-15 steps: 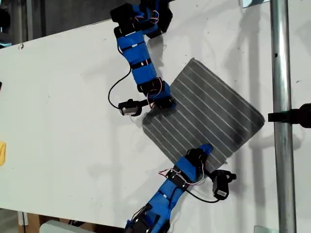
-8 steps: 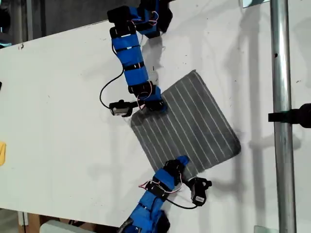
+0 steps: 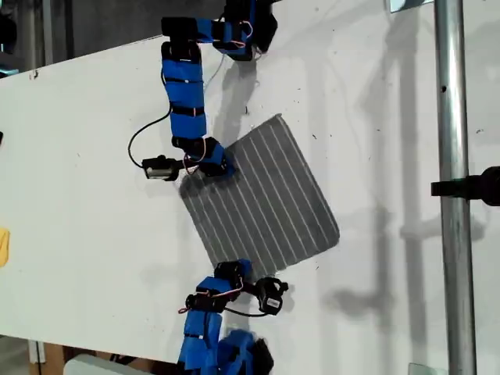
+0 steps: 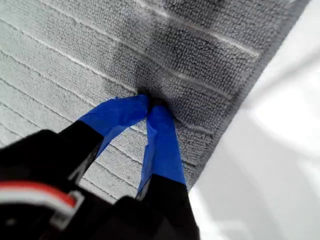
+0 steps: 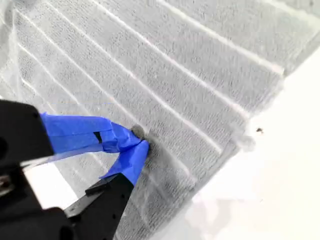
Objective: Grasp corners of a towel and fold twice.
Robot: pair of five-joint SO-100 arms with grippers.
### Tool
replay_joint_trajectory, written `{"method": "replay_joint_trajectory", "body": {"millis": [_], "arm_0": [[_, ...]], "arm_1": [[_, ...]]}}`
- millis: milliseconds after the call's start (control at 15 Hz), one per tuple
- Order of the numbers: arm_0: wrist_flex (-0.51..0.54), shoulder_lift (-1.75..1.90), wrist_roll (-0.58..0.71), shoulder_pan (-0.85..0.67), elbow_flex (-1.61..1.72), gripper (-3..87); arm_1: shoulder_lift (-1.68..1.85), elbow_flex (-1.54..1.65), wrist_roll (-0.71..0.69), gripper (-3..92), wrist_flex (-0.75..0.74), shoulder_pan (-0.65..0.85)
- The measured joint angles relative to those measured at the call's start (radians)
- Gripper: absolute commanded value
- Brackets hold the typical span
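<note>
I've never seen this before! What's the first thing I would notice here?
Most striking is the dark grey striped towel, spread flat in the middle of the white table in the exterior view. Two blue-taped robot arms pinch it: one arm reaches from that view's top, another arm from its bottom. Up close, my first gripper and my second gripper each squeeze the cloth near an edge.

Both claws [image 4: 150,102] [image 5: 137,140] pinched tight, low.
</note>
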Motion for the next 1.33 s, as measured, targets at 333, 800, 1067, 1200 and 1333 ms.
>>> {"method": "replay_joint_trajectory", "body": {"millis": [333, 800, 1067, 1200, 1333], "arm_0": [[0.164, 0.054, 0.103, -0.126, -0.115, -2.9], [0.419, 0.186, -0.017, 0.083, -0.402, -2.9], [0.422, 0.054, -0.087, 0.236, -0.566, -2.8], [0.407, -0.025, -0.098, 0.308, -0.644, 3.4], [0.390, -0.057, -0.078, 0.367, -0.678, 19.4]], "arm_1": [[-0.003, -0.097, -0.066, 0.0, 0.083, 0.074], [0.307, -0.132, -0.058, -0.3, 0.376, -0.044], [0.572, -0.089, -0.038, 1.9, 0.571, -0.117], [0.681, -0.023, -0.031, 17.1, 0.638, -0.173], [0.727, 0.009, -0.031, 34.2, 0.689, -0.235]]}}
